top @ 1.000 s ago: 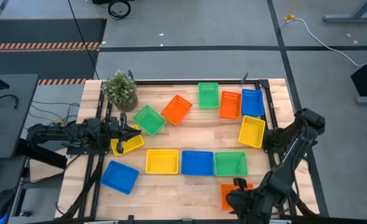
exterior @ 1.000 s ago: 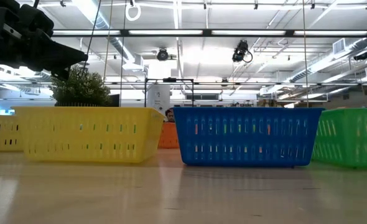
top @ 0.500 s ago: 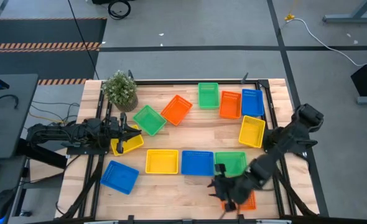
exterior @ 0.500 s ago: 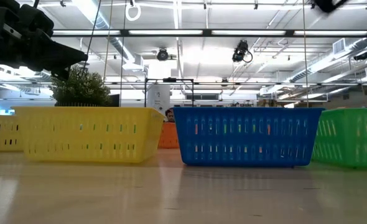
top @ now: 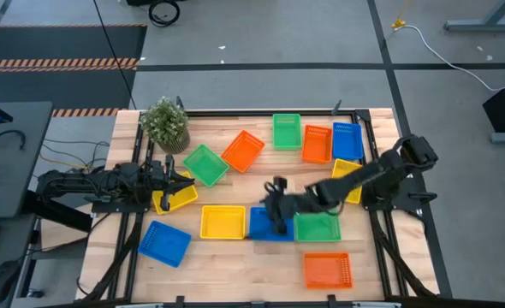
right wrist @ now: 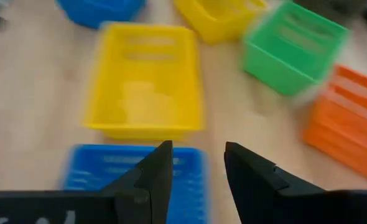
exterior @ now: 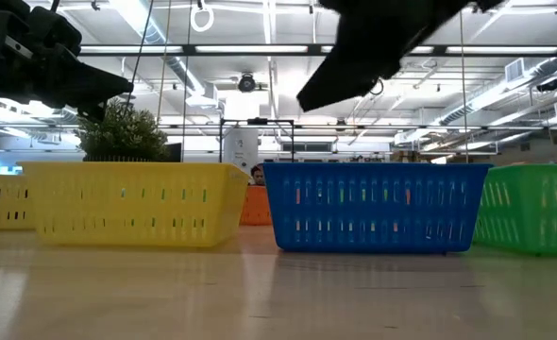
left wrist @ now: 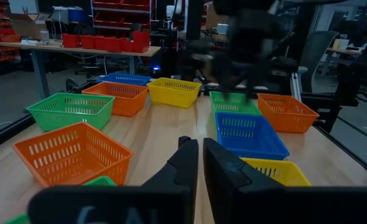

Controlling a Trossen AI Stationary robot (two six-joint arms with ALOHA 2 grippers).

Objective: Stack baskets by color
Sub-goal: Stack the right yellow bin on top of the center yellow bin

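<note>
Small mesh baskets in yellow, blue, green and orange lie spread singly over the wooden table. A yellow (top: 222,222), a blue (top: 265,226) and a green basket (top: 318,226) stand in a row near the middle, and an orange basket (top: 328,269) rests at the near right. My right gripper (top: 276,208) hangs open above the blue basket (right wrist: 140,177) with nothing between its fingers. At the left edge my left gripper (top: 184,181) is shut and level, above a yellow basket (top: 172,197), with nothing held in it (left wrist: 200,149).
A potted plant (top: 165,122) stands at the far left corner. More baskets lie along the far side: green (top: 287,130), orange (top: 317,143), blue (top: 347,140), another orange (top: 242,151) and green (top: 204,164). A blue basket (top: 164,243) sits near left. A dark frame edges the table.
My right gripper has swung from above the orange basket at the near right edge toward the table's left and far side, and now hangs over the blue basket in the middle row. The orange basket lies uncovered. The gap between its fingers looks unchanged.
</note>
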